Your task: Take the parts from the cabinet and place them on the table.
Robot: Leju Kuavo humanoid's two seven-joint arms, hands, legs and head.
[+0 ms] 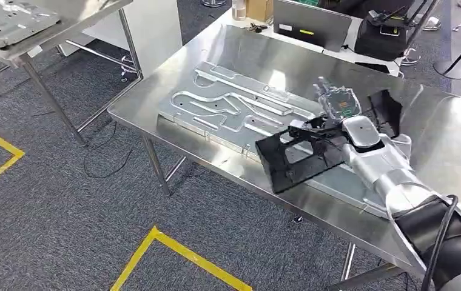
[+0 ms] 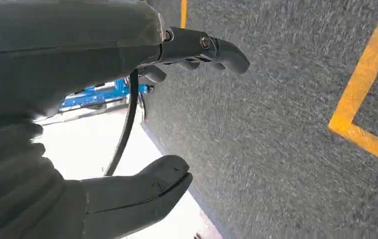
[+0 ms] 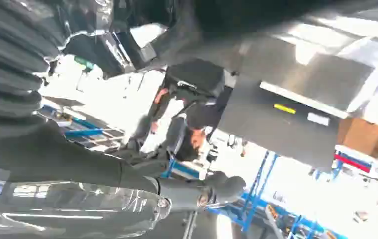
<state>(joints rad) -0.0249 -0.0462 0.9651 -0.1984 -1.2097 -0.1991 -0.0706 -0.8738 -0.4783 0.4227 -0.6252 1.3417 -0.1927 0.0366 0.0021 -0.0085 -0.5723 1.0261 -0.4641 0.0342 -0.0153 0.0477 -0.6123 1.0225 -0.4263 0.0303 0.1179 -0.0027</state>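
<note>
1. The right hand (image 1: 336,108) is out over the steel table (image 1: 440,130), with a black plastic frame part (image 1: 298,159) tilted at its wrist.
2. The dark fingers (image 1: 304,127) are hard to make out against that black part; whether the hand has any grip on it, firm or loosening, cannot be told.
3. A large stamped sheet-metal panel (image 1: 228,109) lies flat on the table just beside the black part, towards the front left corner; the black part is above its near edge.
4. The other end of the same black part shows beyond the right wrist, towards the right edge of the table.
5. The left hand (image 2: 177,114) hangs beside the body above grey carpet (image 2: 276,124) with yellow floor tape (image 2: 361,94); its thumb and fingers are apart and hold nothing.
6. Progress, as a judgement: at least the metal panel is delivered; whether the right hand is already empty cannot be told.
7. Left to do: draw the arm back, and fetch any remaining parts; the cabinet is out of sight, so how many remain cannot be told.
</note>
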